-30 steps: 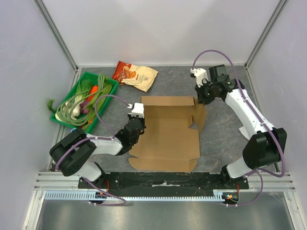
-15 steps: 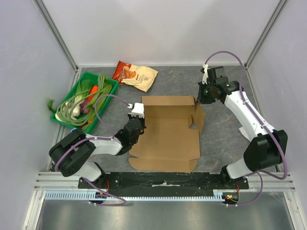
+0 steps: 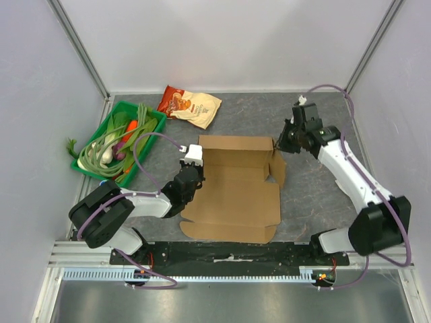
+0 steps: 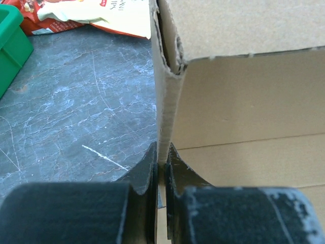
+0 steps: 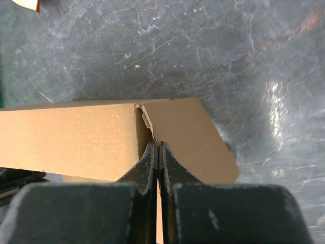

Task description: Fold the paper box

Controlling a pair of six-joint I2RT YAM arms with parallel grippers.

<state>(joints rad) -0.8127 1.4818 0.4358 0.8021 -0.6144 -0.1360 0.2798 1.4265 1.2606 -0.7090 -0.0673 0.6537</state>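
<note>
1. From above, the box [image 3: 232, 195] is lying in the middle of the worktop [image 3: 316, 182]. It is mostly spread flat, with its far wall and left wall standing up.
   - The left arm [image 3: 141, 202] is lying low and reaching across to the box's left edge.
   - The right arm [image 3: 343, 158] is stretching out long to the box's far right corner, with its wrist tipping downward.
   - A green tray [image 3: 128, 104] of vegetables and a snack bag [image 3: 192, 104] are sitting off at the far left, the bag close behind the box's corner.

2. From the left wrist, the left jaws are pinching narrow on the upright left wall of the box [image 4: 244, 101], with the cardboard sandwiched between the fingers [image 4: 144, 173]. To my eye this arm is acting as the anchor. It should be holding that wall straight up and steady, without crushing the edge or dragging the sheet.

3. From the right wrist, the right jaws are shut tight, with their tips sitting at the seam where the far wall of the box [image 5: 76, 137] meets the slanting right flap. I cannot tell whether any cardboard is caught between them. The job here looks like raising that right corner. I would be swinging the flap slowly along its own crease and stopping if the seam starts to tear.
</note>
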